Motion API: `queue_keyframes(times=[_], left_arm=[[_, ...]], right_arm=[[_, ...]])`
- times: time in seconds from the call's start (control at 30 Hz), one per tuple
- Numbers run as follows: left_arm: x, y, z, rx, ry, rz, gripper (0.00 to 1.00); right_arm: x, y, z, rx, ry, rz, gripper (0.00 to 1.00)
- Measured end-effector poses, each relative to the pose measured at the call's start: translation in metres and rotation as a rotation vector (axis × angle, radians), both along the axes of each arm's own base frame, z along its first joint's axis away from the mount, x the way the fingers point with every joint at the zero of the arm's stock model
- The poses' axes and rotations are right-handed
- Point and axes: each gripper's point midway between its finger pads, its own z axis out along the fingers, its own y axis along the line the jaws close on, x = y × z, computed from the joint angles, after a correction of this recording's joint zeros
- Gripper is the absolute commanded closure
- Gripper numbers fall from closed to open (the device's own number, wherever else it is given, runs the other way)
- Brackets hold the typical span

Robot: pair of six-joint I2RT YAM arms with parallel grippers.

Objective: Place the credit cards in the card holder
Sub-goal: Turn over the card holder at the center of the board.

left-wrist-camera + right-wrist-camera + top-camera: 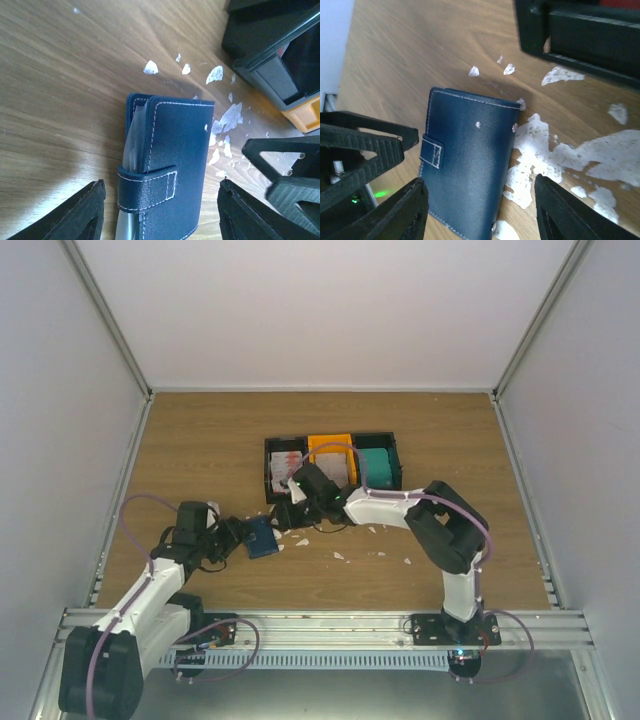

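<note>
The left gripper [162, 186] has its black fingers spread. One sits at each lower corner of its wrist view and neither presses the leather, so nothing is pinched. The right gripper [480, 180] is spread the same way at the bottom of its own view.

Between both pairs of fingers lies the small navy-blue stitched leather card holder [167, 160]. It rests flat on the brown wooden tabletop [200, 450] at centre-left of the overhead view. Its strap is fastened across the cover, with pale inner sleeves showing along one edge.

Both arms probably meet here because one must steady the card holder while the other undoes the strap.

White patches of worn tabletop are scattered just beside it.

Further up, the row of black and orange plastic bins [274, 490] holds the thin plastic credit cards [376, 462], teal and red-printed white, well apart from the card holder.
</note>
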Motion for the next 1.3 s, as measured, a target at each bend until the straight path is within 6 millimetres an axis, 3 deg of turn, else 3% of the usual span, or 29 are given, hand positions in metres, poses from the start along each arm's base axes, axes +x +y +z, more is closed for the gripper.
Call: queue_keyframes(times=[0.1, 0.27, 0.43, 0.67, 0.83, 0.97, 1.13, 1.3], left_arm=[[-0.002, -0.005, -0.005, -0.019, 0.023, -0.024, 0.41], [-0.007, -0.011, -0.017, -0.047, 0.074, -0.05, 0.48], [-0.004, -0.018, -0.024, -0.078, 0.076, -0.079, 0.64], [-0.004, -0.024, -0.026, -0.104, 0.056, -0.116, 0.99], [0.001, -0.028, -0.014, -0.116, -0.006, -0.148, 1.0], [0.007, -0.033, 0.004, -0.129, -0.071, -0.177, 1.0], [0.015, -0.044, 0.04, -0.186, -0.168, -0.233, 1.0], [0.014, -0.062, 0.09, -0.311, -0.264, -0.325, 1.0]], right_arm=[[-0.007, 0.012, -0.01, -0.051, -0.003, 0.022, 0.52], [-0.013, 0.013, -0.036, -0.135, 0.028, 0.04, 0.59], [-0.01, 0.019, -0.036, -0.142, 0.031, 0.044, 0.62], [-0.012, 0.019, -0.036, -0.142, 0.044, 0.051, 0.59], [-0.008, 0.015, -0.033, -0.124, 0.052, 0.031, 0.49], [-0.007, -0.005, -0.013, -0.081, 0.05, -0.013, 0.36], [0.012, -0.031, 0.041, 0.036, -0.015, -0.108, 0.19], [0.005, -0.041, 0.082, 0.175, -0.056, -0.114, 0.14]])
